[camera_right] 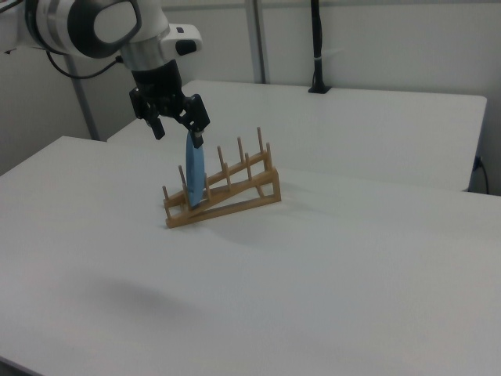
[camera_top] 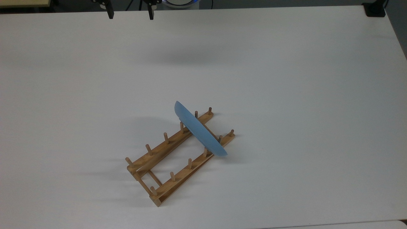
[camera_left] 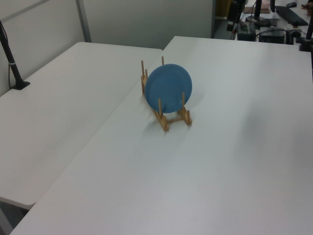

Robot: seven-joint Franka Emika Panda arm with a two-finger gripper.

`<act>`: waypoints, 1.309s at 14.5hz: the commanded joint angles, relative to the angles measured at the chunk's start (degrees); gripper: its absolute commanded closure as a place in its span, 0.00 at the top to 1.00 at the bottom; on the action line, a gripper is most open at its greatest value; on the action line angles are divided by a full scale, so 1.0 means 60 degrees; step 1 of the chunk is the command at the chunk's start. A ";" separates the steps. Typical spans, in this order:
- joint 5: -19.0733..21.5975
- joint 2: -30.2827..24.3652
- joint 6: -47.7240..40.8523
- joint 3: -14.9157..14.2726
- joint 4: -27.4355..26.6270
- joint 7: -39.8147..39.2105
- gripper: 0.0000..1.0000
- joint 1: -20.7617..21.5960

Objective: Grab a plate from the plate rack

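Your top view looks steeply down on the white surface (camera_top: 286, 79) from high up, with the plate rack (camera_top: 178, 156) just below centre and the tool (camera_top: 130, 14) at the far upper edge. Your left view stands back and looks along the rack's (camera_left: 168, 115) length, facing the plate (camera_left: 168, 88) flat-on. Your right view sits lower and nearer, seeing the rack (camera_right: 223, 196) side-on. All three share the rack and the surrounding surface.
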 commanded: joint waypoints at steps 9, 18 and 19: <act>0.0271 -0.0098 -0.0294 -0.0096 0.0031 -0.0190 1.00 0.0103; 0.0271 -0.0083 -0.0279 -0.0096 0.0016 -0.0976 1.00 0.0074; 0.0256 -0.0069 -0.0279 -0.0096 0.0016 -0.1344 1.00 0.0059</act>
